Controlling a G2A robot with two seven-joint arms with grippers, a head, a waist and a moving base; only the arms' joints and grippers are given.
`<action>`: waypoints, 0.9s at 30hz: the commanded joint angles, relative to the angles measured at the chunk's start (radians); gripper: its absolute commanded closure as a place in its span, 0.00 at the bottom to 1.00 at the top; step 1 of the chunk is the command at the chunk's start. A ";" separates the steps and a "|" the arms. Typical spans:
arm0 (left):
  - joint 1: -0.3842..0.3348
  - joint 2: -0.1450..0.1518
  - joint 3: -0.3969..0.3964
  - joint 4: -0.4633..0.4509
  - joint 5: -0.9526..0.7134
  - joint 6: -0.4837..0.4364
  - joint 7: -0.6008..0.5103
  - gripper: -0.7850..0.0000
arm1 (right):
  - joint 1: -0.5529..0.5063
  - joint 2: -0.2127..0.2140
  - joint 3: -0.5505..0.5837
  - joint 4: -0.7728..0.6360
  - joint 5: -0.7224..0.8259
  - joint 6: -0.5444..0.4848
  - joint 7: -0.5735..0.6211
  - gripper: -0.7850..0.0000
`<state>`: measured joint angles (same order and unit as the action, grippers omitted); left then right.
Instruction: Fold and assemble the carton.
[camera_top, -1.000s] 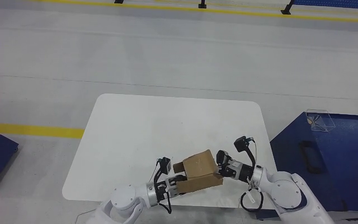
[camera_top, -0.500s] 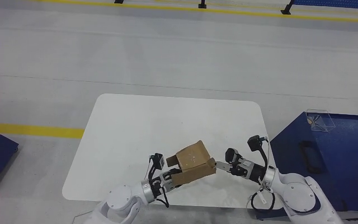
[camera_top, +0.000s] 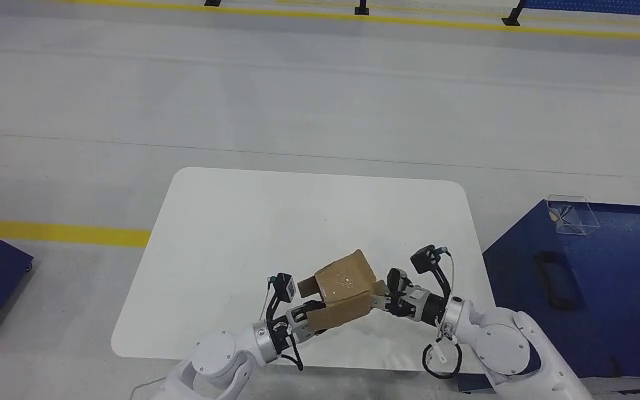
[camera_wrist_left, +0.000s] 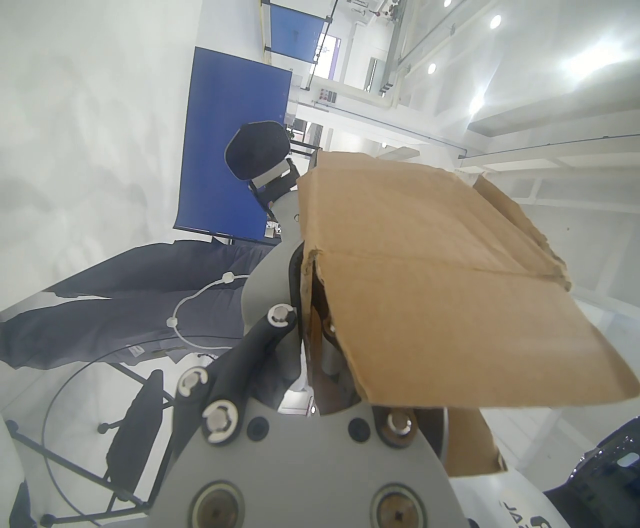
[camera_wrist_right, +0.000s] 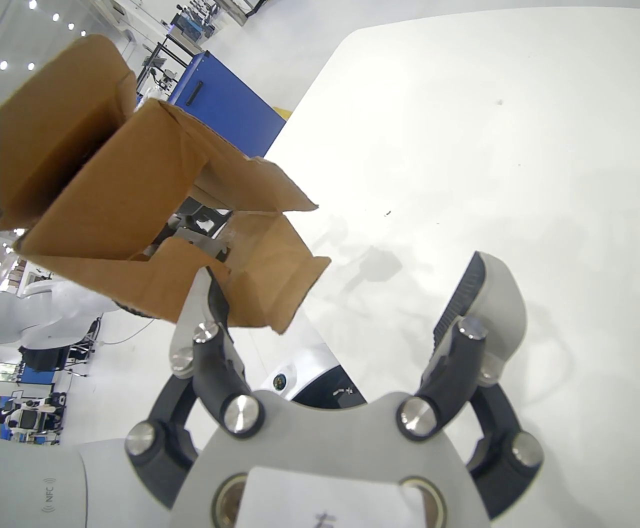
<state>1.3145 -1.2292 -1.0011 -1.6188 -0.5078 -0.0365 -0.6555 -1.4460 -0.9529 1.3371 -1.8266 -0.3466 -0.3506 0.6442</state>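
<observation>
Clamps the half-folded brown corrugated cardboard carton (camera_top: 345, 290) between the fingers of the left gripper (camera_top: 308, 320), shut tight on its lower wall, raised over the white rounded tabletop (camera_top: 300, 220). Holds the fingers of the right gripper (camera_wrist_right: 345, 295) spread wide and empty, just beside the carton's open end, with a loose cardboard flap (camera_wrist_right: 270, 270) overlapping one finger.
</observation>
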 joint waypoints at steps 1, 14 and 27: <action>0.000 0.000 -0.001 0.001 -0.003 0.004 -0.004 1.00 | 0.010 -0.003 -0.018 0.005 -0.006 0.001 -0.001 0.00; -0.004 -0.003 -0.009 0.015 -0.016 0.013 0.012 1.00 | -0.008 -0.004 0.051 -0.010 -0.120 0.056 -0.169 0.00; 0.002 -0.004 0.004 0.001 0.019 0.006 -0.003 1.00 | 0.061 -0.030 -0.074 -0.016 -0.459 0.238 -0.277 0.00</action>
<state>1.3169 -1.2332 -0.9975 -1.6169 -0.4910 -0.0319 -0.6603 -1.3912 -0.9810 1.2780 -1.8413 -0.8106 -0.1046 0.3562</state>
